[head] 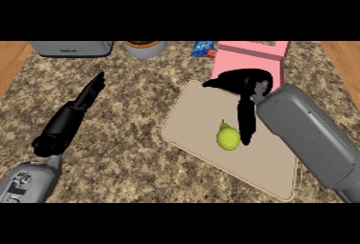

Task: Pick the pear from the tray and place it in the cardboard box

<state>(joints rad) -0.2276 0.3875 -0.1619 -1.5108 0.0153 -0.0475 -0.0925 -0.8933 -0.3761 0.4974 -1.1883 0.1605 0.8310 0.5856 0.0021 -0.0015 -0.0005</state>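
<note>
A yellow-green pear lies stem up near the middle of the beige tray. My right hand hovers over the tray's far edge. Its straight fingers point back down along the pear's right side, their tips right beside the fruit but not curled round it. The pink box stands open just behind the tray, partly hidden by the right hand. My left hand rests open at the left over the counter, fingers straight and pointing away, far from the tray.
Along the counter's back edge stand a grey toaster, a grey pot and a blue packet. Speckled counter spreads between the left hand and the tray. My right forearm covers the tray's right side.
</note>
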